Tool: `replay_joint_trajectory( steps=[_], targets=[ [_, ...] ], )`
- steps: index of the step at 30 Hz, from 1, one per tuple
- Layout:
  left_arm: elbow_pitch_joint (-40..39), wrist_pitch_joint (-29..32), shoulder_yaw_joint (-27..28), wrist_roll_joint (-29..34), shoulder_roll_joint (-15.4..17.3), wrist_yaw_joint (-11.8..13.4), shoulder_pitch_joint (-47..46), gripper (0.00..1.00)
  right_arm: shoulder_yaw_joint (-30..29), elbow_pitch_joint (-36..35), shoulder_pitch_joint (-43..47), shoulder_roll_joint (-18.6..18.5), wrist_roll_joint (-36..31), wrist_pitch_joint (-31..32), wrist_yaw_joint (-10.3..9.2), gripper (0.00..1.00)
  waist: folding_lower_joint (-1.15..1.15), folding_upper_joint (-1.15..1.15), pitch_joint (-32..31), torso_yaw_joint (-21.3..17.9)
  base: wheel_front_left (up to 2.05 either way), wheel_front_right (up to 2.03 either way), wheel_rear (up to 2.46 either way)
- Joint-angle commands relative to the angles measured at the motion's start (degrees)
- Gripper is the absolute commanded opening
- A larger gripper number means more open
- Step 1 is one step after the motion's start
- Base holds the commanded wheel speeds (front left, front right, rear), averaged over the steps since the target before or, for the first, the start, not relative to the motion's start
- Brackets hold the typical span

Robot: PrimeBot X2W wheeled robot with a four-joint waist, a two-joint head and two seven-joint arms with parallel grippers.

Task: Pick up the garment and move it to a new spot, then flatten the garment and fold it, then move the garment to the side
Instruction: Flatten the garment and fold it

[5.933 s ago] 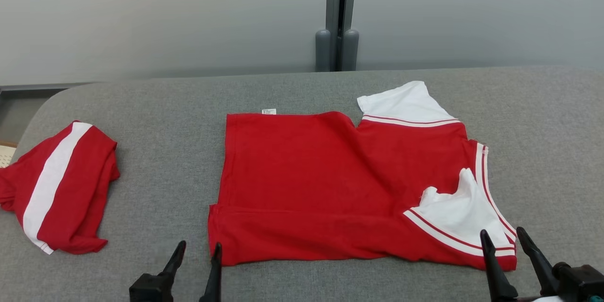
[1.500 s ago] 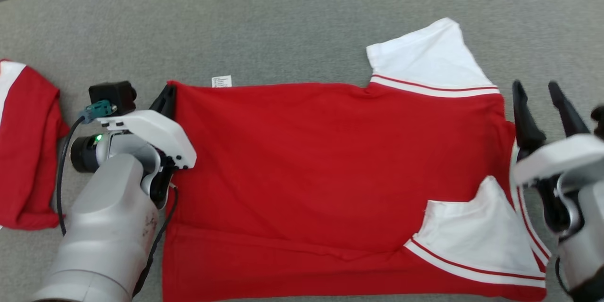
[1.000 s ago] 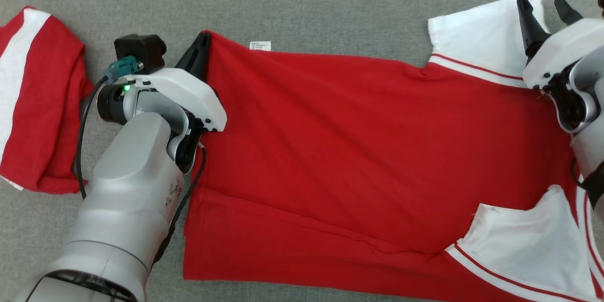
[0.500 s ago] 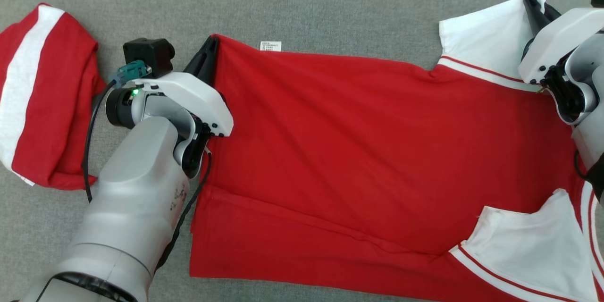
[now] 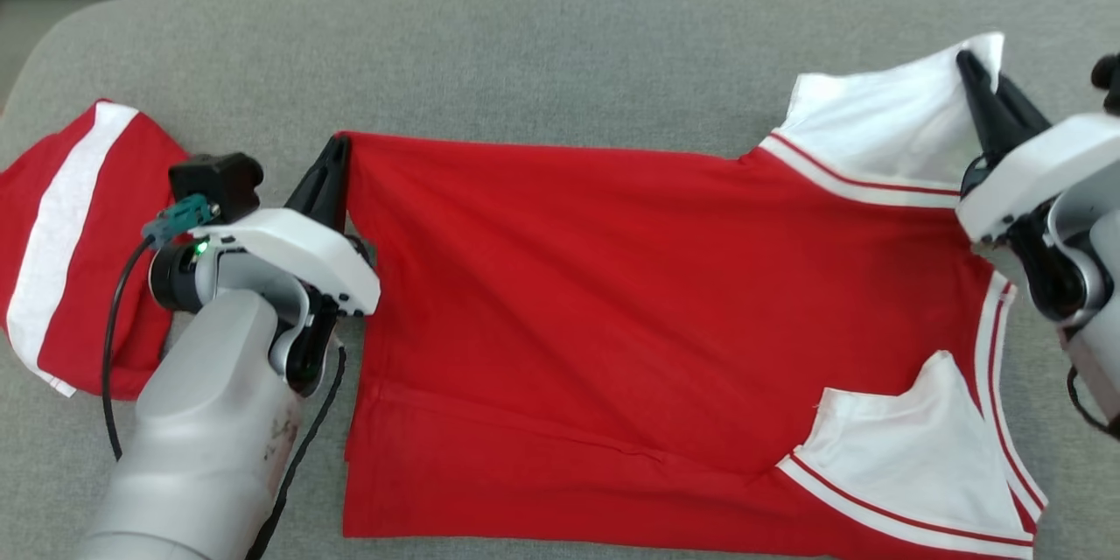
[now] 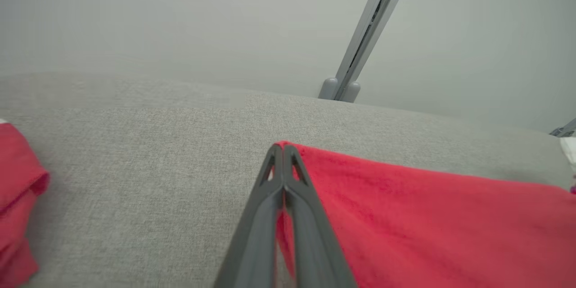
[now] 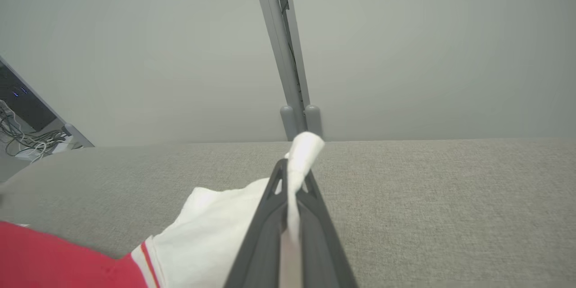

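Far left: second garment (image 5: 61,236), red-white, looks folded, partly behind the arm. Left tool (image 5: 339,144) clamped on the far-left corner of the red garment (image 5: 630,324). It lies spread across the middle of the grey table (image 5: 525,44), near sleeve (image 5: 901,446) folded onto the body. Right tool (image 5: 969,63) pinched shut on the far white sleeve (image 5: 875,131) tip, fabric poking past the fingertips.

A robotics lab or test cell is indicated. A grey fabric-covered work table (image 5: 542,44) is set against plain pale partition panels (image 7: 427,54) joined by a grey metal post (image 7: 288,67). Loose cables (image 7: 27,140) and a dark unit (image 7: 20,99) with small blue lights are seen past one end of the table.
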Motion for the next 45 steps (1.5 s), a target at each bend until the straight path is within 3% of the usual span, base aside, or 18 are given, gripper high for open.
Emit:
replay_joint_trajectory(
  steps=[1,10,16,27,33,45],
  targets=[
    [-1.71,-0.23,1.07,0.06,0.84,0.36,2.07,0.00,1.14,-1.83,2.30,-1.39,1.16,-1.18,0.00,0.00,0.00,0.00,-2.22,-1.06,0.00,0.00,0.00],
    [-10.24,-0.14,2.89,-1.31,2.29,0.62,11.41,0.00,2.88,-10.93,12.43,-4.54,7.64,-5.27,0.00,0.00,0.00,0.00,-6.17,-2.22,0.00,0.00,0.00],
    [-15.82,3.96,3.05,-3.47,3.85,2.09,18.63,0.00,3.29,-18.08,22.44,-6.46,11.02,-7.00,0.00,0.00,0.00,0.00,-7.14,-2.79,0.00,0.00,0.00],
    [-27.18,8.92,2.91,-4.61,7.50,7.44,30.22,0.00,1.03,-22.79,35.82,-4.23,13.48,-8.83,0.00,0.00,0.00,0.00,-7.21,-4.36,0.00,0.00,0.00],
    [-35.60,11.22,3.97,-6.04,9.48,11.58,37.17,0.00,-1.52,-23.34,40.11,-2.70,13.53,-9.14,0.00,0.00,0.00,0.00,-7.37,-4.52,0.00,0.00,0.00],
    [-45.66,13.53,6.01,-8.76,11.53,16.81,46.74,0.00,-5.02,-23.90,47.45,-0.57,13.08,-9.27,0.00,0.00,0.00,0.00,-8.75,-4.45,0.00,0.00,0.00]
  ],
)
